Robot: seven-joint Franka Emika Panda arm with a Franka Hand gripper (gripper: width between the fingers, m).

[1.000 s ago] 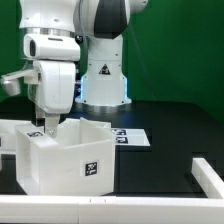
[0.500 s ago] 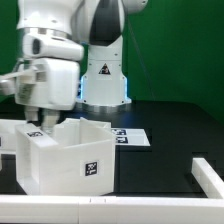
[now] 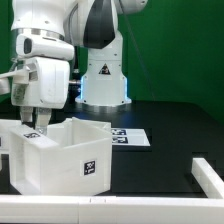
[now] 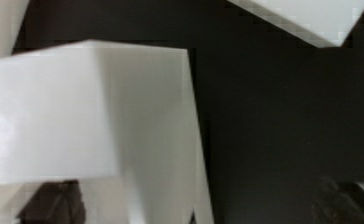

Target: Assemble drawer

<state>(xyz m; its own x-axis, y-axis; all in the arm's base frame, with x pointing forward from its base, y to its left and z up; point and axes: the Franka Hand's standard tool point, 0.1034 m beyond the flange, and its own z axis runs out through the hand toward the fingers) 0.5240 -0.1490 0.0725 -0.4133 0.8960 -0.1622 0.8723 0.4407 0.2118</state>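
- Exterior view, nearest: a white bar (image 3: 50, 213) lies along the near edge of the black counter (image 3: 165, 160), from side to side. Another white piece (image 3: 210, 176) sits at the right edge.
- Just behind the bar, on the left, stands the drawer casing (image 3: 60, 160), open-topped, with a square tag (image 3: 90, 166) on its near wall.
- The end effector (image 3: 38, 126) hangs at the casing's far left corner, tips at the rim. It is spread, not clamped on the wall.
- Wrist view: the casing's white wall (image 4: 90, 110) looms close and blurred, and the grip is open.
- Farther back, the marker board (image 3: 128, 137) lies flat, right of the casing.
- Farthest, the arm's base (image 3: 104, 85) stands before a green backdrop (image 3: 180, 50).
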